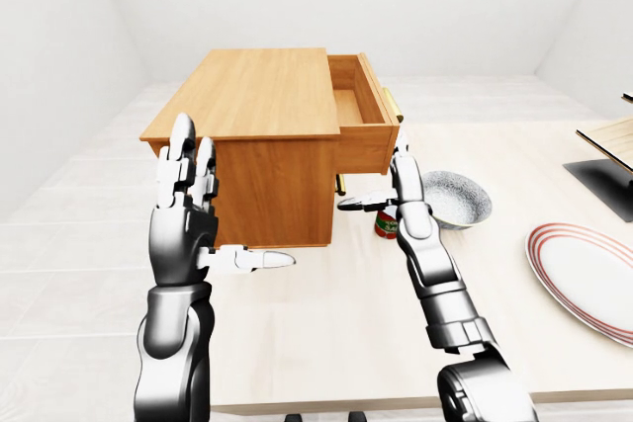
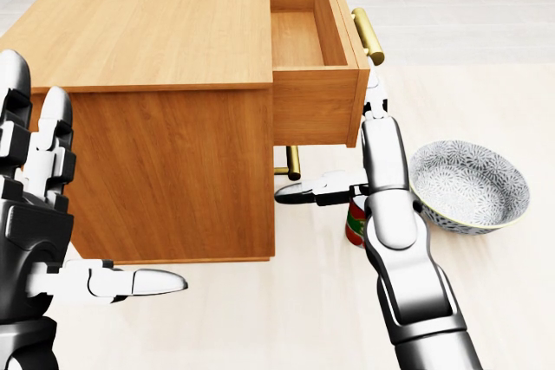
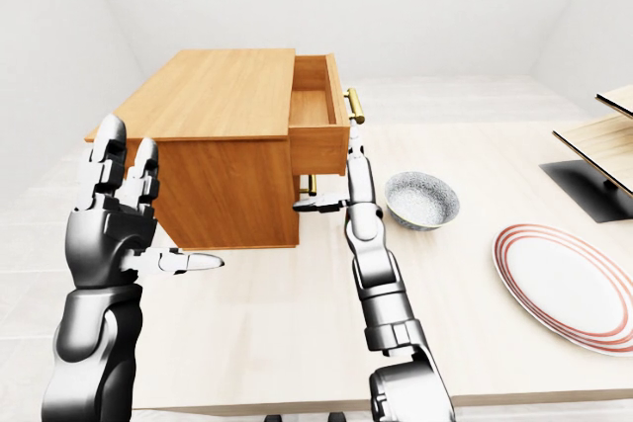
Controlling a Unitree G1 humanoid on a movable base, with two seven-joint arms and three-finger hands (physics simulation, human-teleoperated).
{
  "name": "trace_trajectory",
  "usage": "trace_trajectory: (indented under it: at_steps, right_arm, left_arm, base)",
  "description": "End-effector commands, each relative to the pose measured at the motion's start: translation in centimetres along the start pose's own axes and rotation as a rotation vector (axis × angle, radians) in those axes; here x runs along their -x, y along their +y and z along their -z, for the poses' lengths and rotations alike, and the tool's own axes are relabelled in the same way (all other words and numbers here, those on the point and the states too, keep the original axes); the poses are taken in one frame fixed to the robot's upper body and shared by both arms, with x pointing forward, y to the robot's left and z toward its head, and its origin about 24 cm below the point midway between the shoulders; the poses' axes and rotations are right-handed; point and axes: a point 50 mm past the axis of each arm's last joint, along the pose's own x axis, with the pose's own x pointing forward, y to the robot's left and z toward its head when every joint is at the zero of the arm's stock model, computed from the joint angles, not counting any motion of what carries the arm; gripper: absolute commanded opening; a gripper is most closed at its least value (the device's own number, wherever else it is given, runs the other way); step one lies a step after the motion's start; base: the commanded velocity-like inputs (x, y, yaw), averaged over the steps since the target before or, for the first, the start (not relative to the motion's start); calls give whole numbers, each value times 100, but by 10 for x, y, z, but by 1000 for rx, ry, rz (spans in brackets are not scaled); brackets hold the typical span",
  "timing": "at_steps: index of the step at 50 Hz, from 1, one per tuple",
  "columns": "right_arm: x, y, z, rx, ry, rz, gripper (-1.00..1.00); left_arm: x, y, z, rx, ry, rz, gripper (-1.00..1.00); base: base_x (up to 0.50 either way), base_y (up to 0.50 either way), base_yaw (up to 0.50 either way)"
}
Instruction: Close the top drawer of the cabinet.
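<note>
A wooden cabinet (image 1: 247, 106) stands on the table. Its top drawer (image 2: 308, 49) is pulled out to the right, empty inside, with a brass handle (image 2: 368, 34) on its front. My right hand (image 2: 368, 140) is open, its fingers upright against the drawer front just below the handle, thumb pointing left under the drawer. My left hand (image 1: 193, 205) is open and raised at the cabinet's left near side, thumb pointing right, holding nothing.
A patterned bowl (image 1: 455, 197) sits right of the cabinet. A small red and green can (image 2: 355, 223) stands behind my right forearm. A second brass handle (image 2: 293, 162) shows below the drawer. A red-rimmed plate (image 1: 588, 279) and a wooden rack (image 1: 613, 160) are at the right.
</note>
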Motion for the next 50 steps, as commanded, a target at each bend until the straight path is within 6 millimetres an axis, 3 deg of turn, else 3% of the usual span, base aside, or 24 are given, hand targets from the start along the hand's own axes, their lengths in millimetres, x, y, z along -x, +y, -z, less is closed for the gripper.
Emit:
trace_trajectory:
  at_steps: [1,43,50]
  right_arm:
    - [0,6,-10,-2,-40,-26,100]
    - [-9,6,-36,-12,-124,-21,100]
    - [-6,5,-54,-18,-203,-25,100]
  left_arm:
    - [0,0,0,0,-2,2,100]
    - [-1,-1,1,-2,5,4,100]
    - [-1,-1,0,-1,-1,3,100]
  base:
    - [0,0,0]
    - [0,0,0]
    - [0,0,0]
